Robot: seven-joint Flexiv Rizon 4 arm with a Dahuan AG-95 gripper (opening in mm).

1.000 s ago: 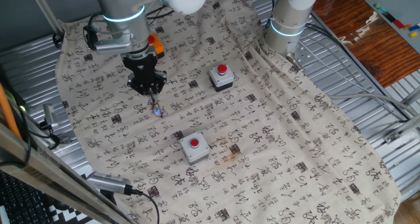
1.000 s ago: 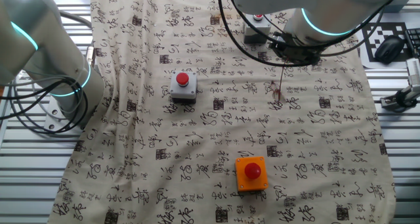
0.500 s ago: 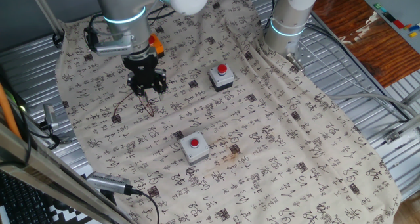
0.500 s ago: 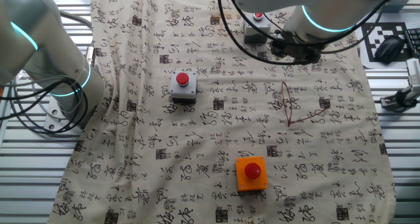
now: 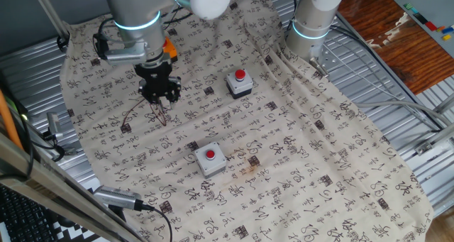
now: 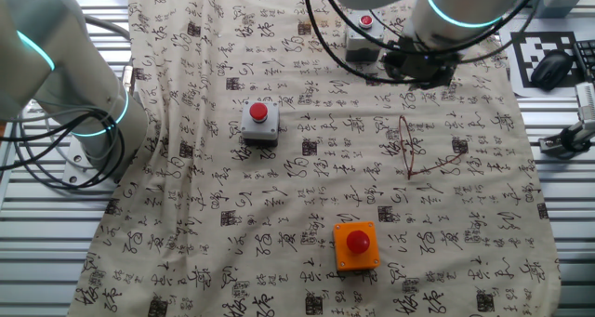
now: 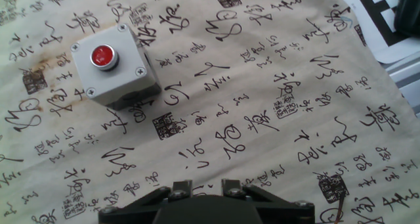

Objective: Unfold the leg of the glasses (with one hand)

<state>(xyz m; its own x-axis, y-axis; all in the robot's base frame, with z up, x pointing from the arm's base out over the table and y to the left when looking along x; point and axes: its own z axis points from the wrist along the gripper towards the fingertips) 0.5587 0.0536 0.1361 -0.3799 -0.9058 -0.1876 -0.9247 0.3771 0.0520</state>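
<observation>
The glasses [image 5: 157,114] lie flat on the printed cloth [image 5: 298,150], a thin reddish-brown wire frame with one leg spread out to the left. In the other fixed view the glasses [image 6: 415,150] lie just in front of the hand, with a leg reaching toward the right. My gripper [image 5: 160,95] hangs a little above and behind them, open and empty. It also shows in the other fixed view [image 6: 420,75]. In the hand view my gripper [image 7: 207,183] has its fingers apart over bare cloth, and a reddish bit of the glasses [image 7: 336,214] shows at the bottom right.
A grey button box [image 5: 240,84] stands right of the gripper and another [image 5: 210,159] nearer the front. An orange button box [image 6: 357,245] sits near the cloth's edge. A second arm's base [image 5: 312,22] stands at the back right. One grey box [image 7: 113,63] shows in the hand view.
One second ago my gripper held the glasses hanging folded above the cloth. It has let go; they now lie on the cloth with a leg spread, and the hand has hardly moved.
</observation>
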